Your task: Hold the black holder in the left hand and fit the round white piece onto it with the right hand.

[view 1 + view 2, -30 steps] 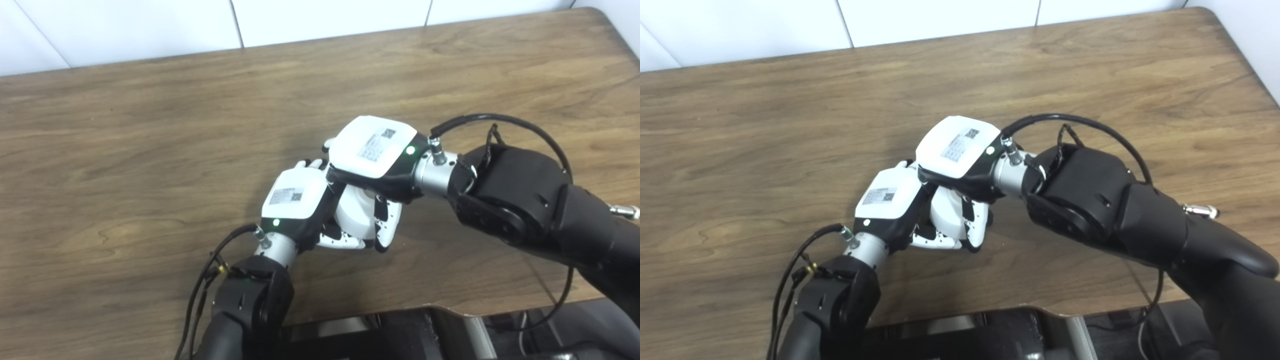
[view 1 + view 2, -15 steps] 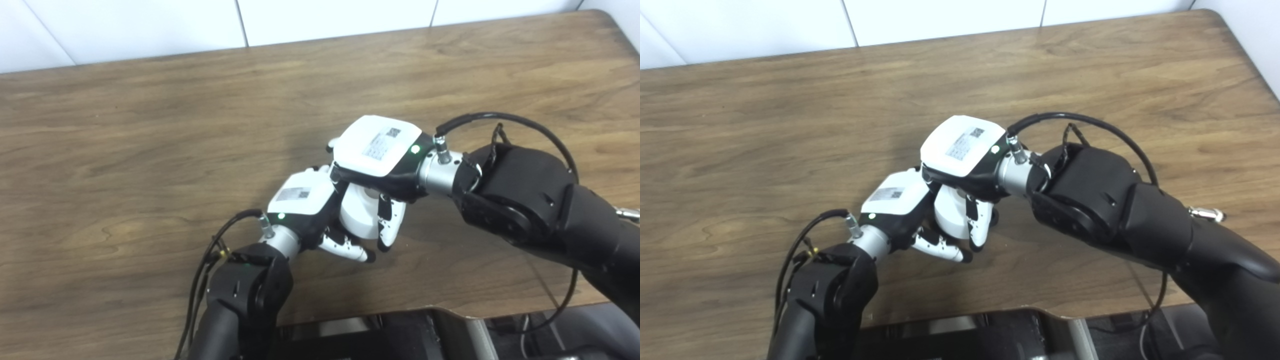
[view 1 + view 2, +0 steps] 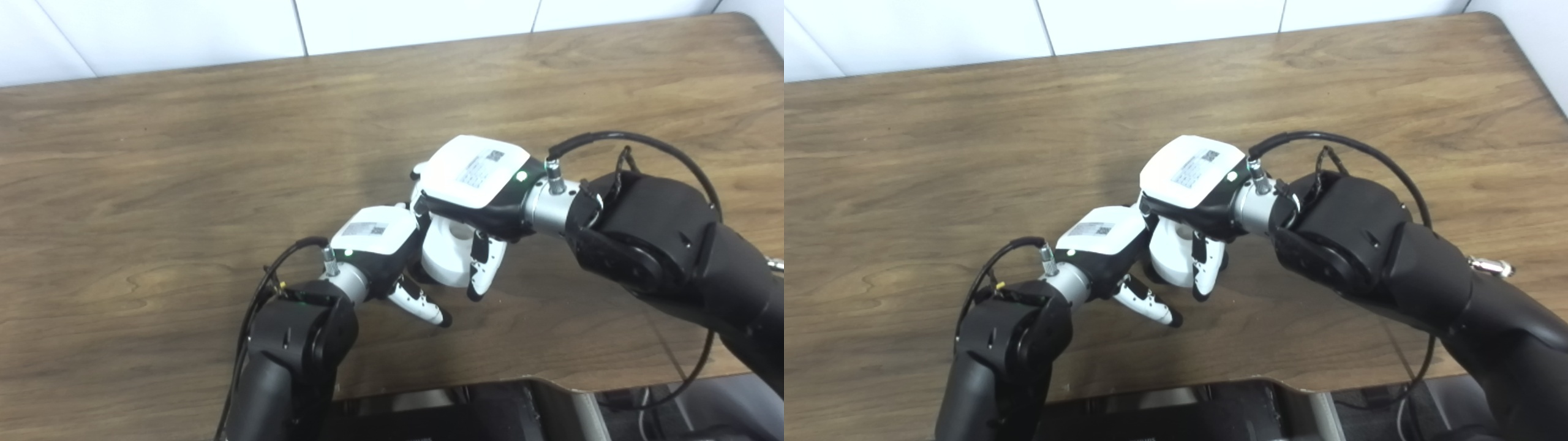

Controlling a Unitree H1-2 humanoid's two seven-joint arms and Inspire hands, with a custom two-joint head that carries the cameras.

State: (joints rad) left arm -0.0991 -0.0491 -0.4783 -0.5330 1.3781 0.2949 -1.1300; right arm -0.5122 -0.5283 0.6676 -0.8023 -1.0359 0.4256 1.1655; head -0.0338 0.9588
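My right hand [image 3: 474, 184] is shut on the round white piece [image 3: 446, 256], with the thumb down its front, and holds it upright just above the table. A small dark part, perhaps the black holder [image 3: 1153, 271], shows at the piece's lower left edge; the rest is hidden. My left hand [image 3: 375, 244] sits close against the piece's left side. Its thumb [image 3: 422, 304] points out toward the table's front and is clear of the piece. Its other fingers are hidden behind the piece and under the right hand.
The wooden table [image 3: 184, 184] has its curved front edge [image 3: 539, 380] close below both hands. A white tiled wall [image 3: 184, 30] runs along the far edge. The right arm's black cable [image 3: 618, 138] loops above its wrist.
My left thumb has let go of the white piece's underside and swung outward, and the left hand has tilted a little. My right hand has moved slightly right with the piece. The view has shifted a little.
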